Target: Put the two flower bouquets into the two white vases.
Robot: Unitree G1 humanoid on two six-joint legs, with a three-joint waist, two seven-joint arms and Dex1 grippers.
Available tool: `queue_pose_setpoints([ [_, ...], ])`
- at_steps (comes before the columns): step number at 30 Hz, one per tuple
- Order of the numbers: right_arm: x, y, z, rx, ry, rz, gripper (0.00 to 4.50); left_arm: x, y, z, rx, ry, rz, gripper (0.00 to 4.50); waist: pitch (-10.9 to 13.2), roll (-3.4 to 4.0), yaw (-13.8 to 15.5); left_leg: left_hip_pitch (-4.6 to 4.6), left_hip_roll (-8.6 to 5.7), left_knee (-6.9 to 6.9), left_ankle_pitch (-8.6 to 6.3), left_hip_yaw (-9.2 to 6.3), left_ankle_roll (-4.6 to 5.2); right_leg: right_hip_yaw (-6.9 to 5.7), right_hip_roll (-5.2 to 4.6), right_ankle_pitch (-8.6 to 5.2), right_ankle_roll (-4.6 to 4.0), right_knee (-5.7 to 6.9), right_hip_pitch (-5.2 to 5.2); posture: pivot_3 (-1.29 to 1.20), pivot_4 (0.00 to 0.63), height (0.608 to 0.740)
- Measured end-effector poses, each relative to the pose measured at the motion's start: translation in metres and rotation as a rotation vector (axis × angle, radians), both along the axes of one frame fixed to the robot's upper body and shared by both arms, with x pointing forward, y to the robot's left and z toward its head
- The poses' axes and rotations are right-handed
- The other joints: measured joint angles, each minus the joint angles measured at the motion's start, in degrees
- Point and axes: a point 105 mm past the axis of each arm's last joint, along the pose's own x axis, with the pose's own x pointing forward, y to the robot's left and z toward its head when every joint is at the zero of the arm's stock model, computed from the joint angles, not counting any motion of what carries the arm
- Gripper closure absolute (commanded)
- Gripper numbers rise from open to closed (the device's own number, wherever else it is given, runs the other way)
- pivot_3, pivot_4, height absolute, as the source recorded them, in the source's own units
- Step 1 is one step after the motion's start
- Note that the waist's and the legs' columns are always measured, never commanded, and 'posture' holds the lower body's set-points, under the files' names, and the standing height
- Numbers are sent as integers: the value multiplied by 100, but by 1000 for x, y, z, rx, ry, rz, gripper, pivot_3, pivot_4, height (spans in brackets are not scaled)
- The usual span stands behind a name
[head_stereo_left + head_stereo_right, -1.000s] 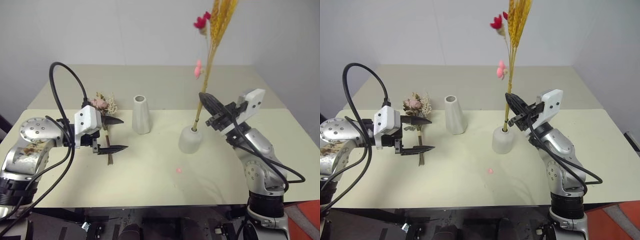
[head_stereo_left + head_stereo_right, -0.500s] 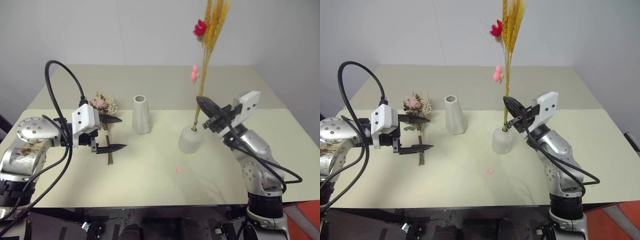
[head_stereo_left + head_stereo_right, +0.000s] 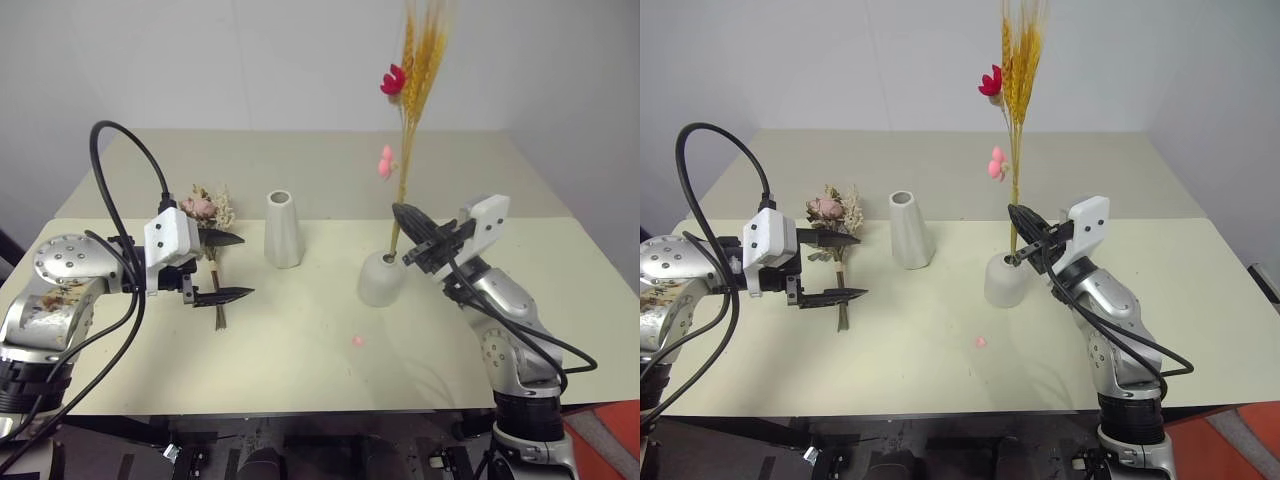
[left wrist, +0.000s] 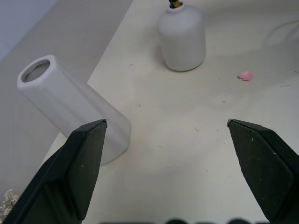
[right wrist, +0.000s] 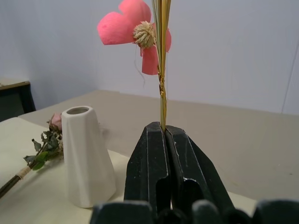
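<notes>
Head eyes overlook the table (image 3: 300, 340); wrist cameras sit close, sharing it.

The wheat bunch (image 3: 420, 70) tips run past the frame's top edge.

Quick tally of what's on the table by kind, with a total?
Vases: 2, a tall cone and a squat one.
Bouquets: 2, a wheat bunch standing in the squat vase, a bushy bunch lying flat.
Loose pink petal: 1.
Total: 5.
</notes>
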Motion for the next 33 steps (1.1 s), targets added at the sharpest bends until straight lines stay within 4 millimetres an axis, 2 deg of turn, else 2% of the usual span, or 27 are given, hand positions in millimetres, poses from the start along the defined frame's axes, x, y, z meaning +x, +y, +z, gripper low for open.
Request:
queue_pose_setpoints([
  [33,-5,5,-2,-26,-19,-14,4468,4,2,-1,-8,-7,11,0,0,0,3,0,0,0,0,0,0,0,0,0,0,-1,1,0,150,740],
])
